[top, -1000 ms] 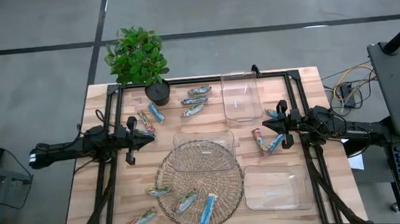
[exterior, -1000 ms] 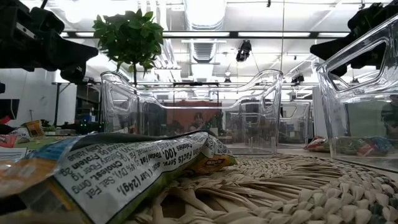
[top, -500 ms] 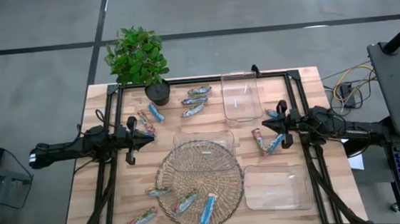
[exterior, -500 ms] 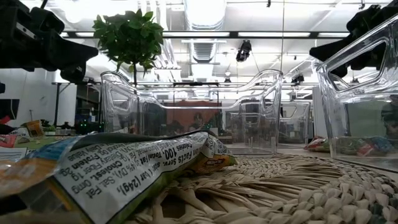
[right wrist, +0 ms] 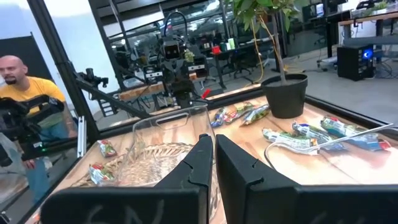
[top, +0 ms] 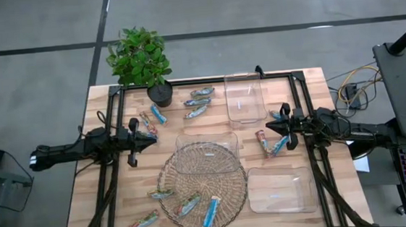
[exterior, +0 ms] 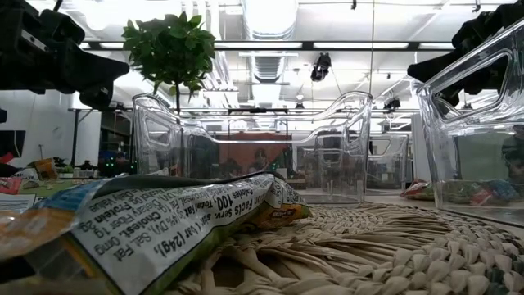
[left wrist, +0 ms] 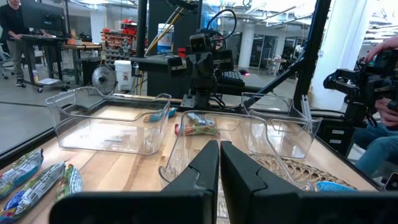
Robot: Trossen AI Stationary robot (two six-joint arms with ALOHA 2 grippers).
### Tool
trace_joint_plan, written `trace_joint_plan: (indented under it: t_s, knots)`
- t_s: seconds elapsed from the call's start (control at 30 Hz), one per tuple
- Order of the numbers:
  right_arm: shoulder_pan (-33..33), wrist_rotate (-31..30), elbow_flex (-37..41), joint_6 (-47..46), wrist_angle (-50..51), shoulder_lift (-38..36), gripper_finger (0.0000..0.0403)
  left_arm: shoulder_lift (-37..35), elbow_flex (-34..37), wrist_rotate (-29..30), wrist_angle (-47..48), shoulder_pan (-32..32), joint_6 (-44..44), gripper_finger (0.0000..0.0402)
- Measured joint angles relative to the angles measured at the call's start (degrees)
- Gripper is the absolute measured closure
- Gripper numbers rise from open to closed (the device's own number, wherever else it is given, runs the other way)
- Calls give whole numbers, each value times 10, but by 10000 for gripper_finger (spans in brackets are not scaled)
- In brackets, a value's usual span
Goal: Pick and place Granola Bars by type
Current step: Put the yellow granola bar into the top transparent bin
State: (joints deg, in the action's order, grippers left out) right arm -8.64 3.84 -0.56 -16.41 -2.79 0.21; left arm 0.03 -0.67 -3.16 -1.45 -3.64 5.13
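Both closed and empty, left hand (top: 149, 134) and right hand (top: 268, 128) hover beside Granola Bars (top: 272, 143).

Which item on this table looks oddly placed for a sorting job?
One clear tray sits half on the woven mat, half off, so it probably rests unevenly. The granola bars lie scattered, unsorted. Both claws, left and right, hover shut, holding nothing.

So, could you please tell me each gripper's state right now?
Left gripper: closed, holding nothing.
Right gripper: closed, holding nothing.
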Motion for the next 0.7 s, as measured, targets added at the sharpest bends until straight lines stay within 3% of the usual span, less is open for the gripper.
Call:
trace_joint_plan:
  t_s: [0.7]
  knots:
    - [0,0,0,0,-8,0,390,0,0,0,0,0,0,402]
